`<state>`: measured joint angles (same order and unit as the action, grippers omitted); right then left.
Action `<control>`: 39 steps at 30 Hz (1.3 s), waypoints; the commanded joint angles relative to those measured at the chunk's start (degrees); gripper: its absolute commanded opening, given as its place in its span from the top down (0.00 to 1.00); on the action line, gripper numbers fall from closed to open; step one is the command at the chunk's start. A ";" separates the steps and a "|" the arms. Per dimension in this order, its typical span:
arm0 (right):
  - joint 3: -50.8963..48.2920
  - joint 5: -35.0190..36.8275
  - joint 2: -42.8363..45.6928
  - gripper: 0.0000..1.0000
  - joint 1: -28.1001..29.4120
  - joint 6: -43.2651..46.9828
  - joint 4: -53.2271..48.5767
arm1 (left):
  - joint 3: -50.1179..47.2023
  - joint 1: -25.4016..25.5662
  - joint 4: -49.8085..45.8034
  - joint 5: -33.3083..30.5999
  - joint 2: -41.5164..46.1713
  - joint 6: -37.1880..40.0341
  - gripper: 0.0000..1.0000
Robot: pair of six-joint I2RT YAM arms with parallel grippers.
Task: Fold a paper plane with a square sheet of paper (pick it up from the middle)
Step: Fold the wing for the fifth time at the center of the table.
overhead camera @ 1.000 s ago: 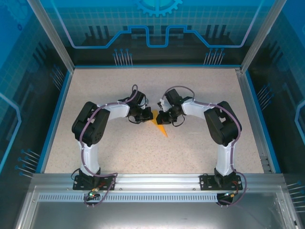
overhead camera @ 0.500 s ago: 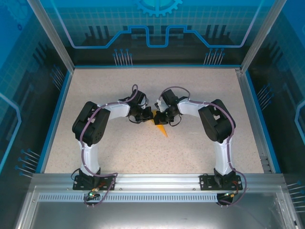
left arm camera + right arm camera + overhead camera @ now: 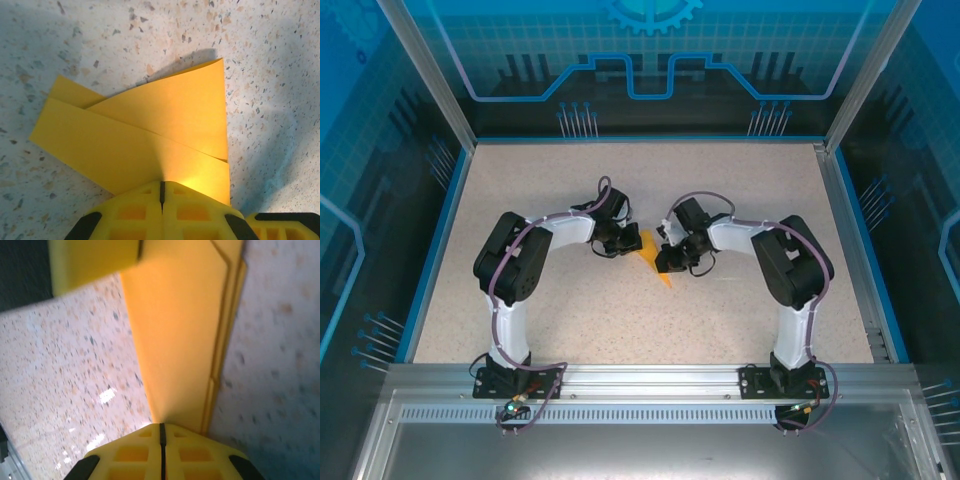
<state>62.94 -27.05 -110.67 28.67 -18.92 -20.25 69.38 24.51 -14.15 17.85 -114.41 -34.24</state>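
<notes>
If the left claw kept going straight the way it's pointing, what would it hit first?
The folded orange paper: the left claw, shut, seems to pinch its near edge, so the paper lies straight ahead. Past it looks like bare table, though depth is unclear.

Bright overhead light — right-wrist blur

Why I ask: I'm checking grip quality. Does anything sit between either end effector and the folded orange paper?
Nothing visible does. The left end effector is shut directly on the folded orange paper, and the right end effector is shut on it too; the paper emerges straight from each closed seam.
</notes>
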 commanded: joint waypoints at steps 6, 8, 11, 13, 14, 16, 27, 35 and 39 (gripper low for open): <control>-8.14 1.21 3.71 0.93 -0.80 2.17 -10.38 | -0.06 -0.44 -5.71 -6.13 -3.63 -0.38 0.95; -9.33 1.46 4.93 0.93 -0.80 2.38 -10.87 | -0.04 -0.42 -5.71 -5.86 -3.71 -0.32 0.95; -9.86 1.52 7.01 0.93 -0.65 2.22 -11.12 | 0.02 -0.42 -5.55 -5.54 -3.68 -0.30 0.95; -9.16 2.27 8.34 0.93 -0.64 1.75 -11.28 | 0.11 -0.36 -5.59 -5.33 -3.61 -0.29 0.95; -8.75 2.48 8.91 0.93 -0.69 1.46 -11.00 | 0.09 -0.34 -5.47 -5.18 -3.63 -0.31 0.95; -7.24 2.51 10.15 0.93 -0.63 0.44 -9.63 | 0.14 -0.39 -5.36 -4.79 -3.46 -0.23 0.95; 6.91 1.56 -0.61 0.92 0.51 -5.62 -1.79 | 0.32 -0.08 -5.20 -3.72 -3.96 0.62 0.95; 8.77 1.29 -7.11 0.92 1.39 -5.10 -3.38 | 0.66 -0.08 -5.38 -3.41 -3.98 1.43 0.95; 7.68 2.91 -7.71 0.93 1.35 -4.90 -4.33 | 1.06 -0.11 -4.77 -2.19 -3.06 2.07 0.95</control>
<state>71.70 -26.09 -116.38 29.30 -23.77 -21.78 70.41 24.56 -15.40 18.00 -114.83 -33.95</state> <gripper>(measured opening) 0.077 0.050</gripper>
